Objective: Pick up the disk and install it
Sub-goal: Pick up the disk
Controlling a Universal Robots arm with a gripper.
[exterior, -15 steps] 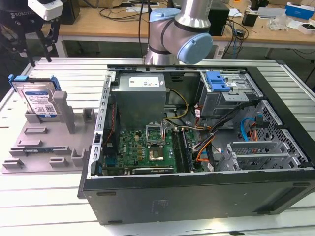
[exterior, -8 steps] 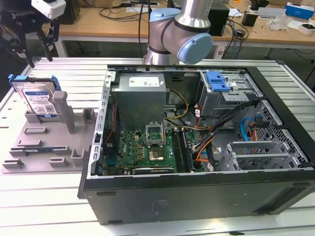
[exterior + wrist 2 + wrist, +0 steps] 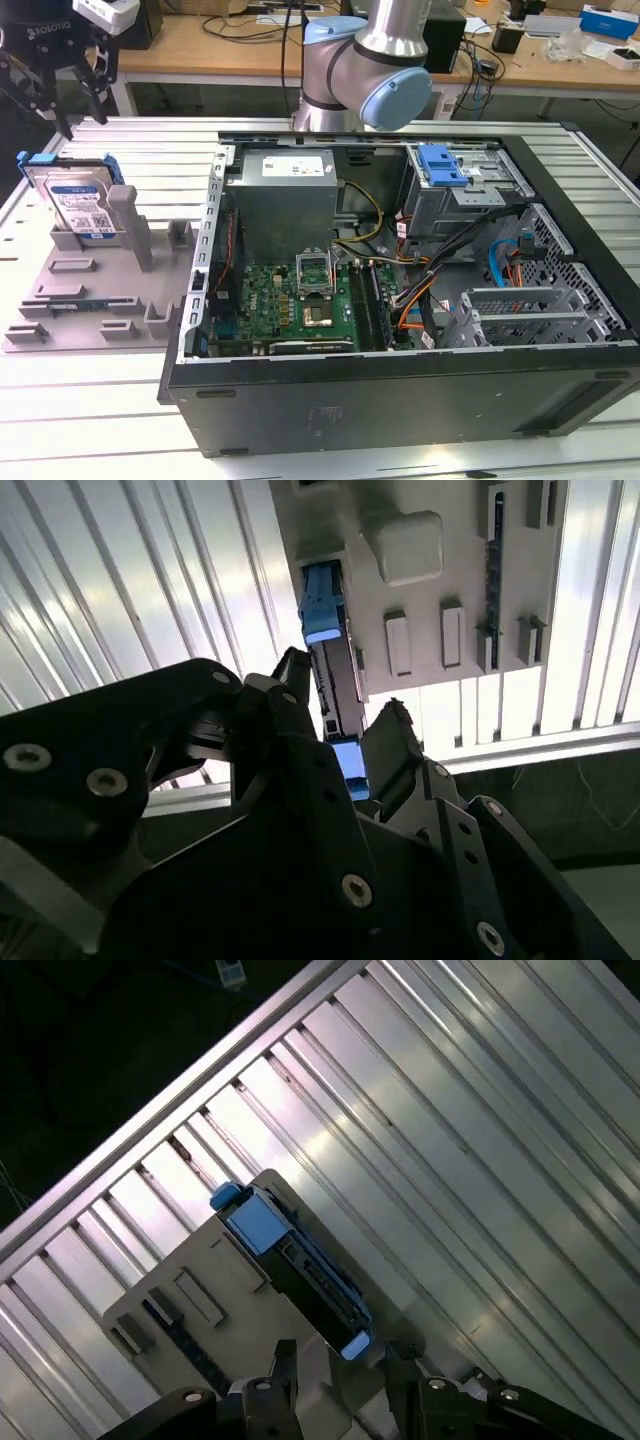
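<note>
The open computer case [image 3: 400, 400] lies on its side at the near edge of the bench [image 3: 80, 420], so its inside faces up and can be reached from above. A metal cage [image 3: 455, 205] with a blue clip [image 3: 443, 165] on top sits in its far corner. Just beside the case, on the exterior view's left, is a grey holder [image 3: 90, 300]. At its far end the disk [image 3: 80, 205] stands on edge in a slot, probably so its upper edge is free to grasp. There is open room around it; a grey post [image 3: 125, 215] is near. The hand [image 3: 80, 100] hovers above it, released, touching nothing. In both wrist views the fingers [image 3: 395, 730] [image 3: 283, 1360] stand apart with the disk [image 3: 335, 680] [image 3: 290, 1260] below the gap.
</note>
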